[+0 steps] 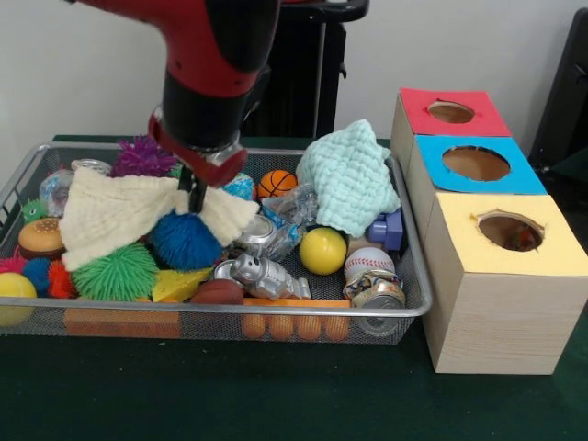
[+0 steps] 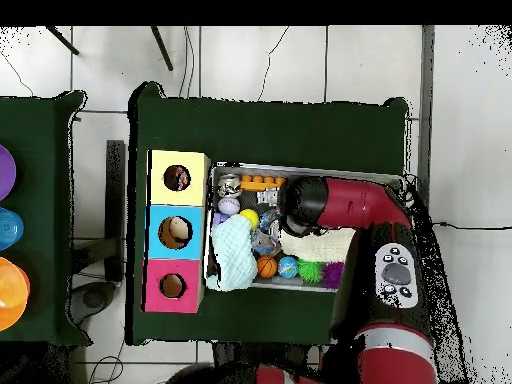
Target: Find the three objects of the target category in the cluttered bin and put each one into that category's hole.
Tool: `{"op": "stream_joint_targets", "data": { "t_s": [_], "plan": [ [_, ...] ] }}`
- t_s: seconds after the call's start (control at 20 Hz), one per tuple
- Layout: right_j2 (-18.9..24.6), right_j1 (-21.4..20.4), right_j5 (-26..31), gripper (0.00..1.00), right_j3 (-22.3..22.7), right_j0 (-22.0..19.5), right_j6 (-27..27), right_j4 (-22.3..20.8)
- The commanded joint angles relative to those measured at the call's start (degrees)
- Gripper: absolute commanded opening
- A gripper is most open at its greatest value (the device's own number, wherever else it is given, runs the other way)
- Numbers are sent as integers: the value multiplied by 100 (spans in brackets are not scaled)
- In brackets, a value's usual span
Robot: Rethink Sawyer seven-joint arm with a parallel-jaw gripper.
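In the front view my gripper [image 1: 196,197] reaches down into the wire bin [image 1: 276,310], left of its middle. Its dark fingers are pinched shut on the top fold of a cream knitted cloth [image 1: 119,216], which drapes behind a blue spiky ball [image 1: 186,241] and over a green spiky ball [image 1: 115,273]. A mint cloth [image 1: 349,188] lies bunched at the bin's right end. To the right stand three boxes with holes: red [image 1: 450,112], blue [image 1: 475,163] and yellow [image 1: 510,230]. In the overhead view the arm [image 2: 345,205] hides the gripper; part of the cream cloth [image 2: 320,243] shows.
The bin is packed: a yellow ball [image 1: 322,250], baseball [image 1: 368,263], small basketball [image 1: 277,183], silver robot toy [image 1: 262,276], can [image 1: 375,290], purple spiky ball [image 1: 142,156], burger toy [image 1: 40,237], blue block [image 1: 390,230]. Something lies inside the yellow box's hole [image 2: 177,178].
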Motion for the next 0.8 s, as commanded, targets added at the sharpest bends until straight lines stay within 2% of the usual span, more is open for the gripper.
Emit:
{"op": "stream_joint_targets", "data": {
  "t_s": [0.05, 0.4, 0.55, 0.65, 0.8],
  "plan": [
    [359, -1339, 841, 0, 1179, 374, -142, 419],
    [232, -1761, 1175, 0, 1229, 727, 149, 607],
    [151, -1984, 1418, 0, 1182, 805, 103, 628],
    [78, -2272, 1805, 0, 1063, 860, -13, 620],
    [57, -2483, 2136, 0, 950, 888, -102, 625]
  ]
}}
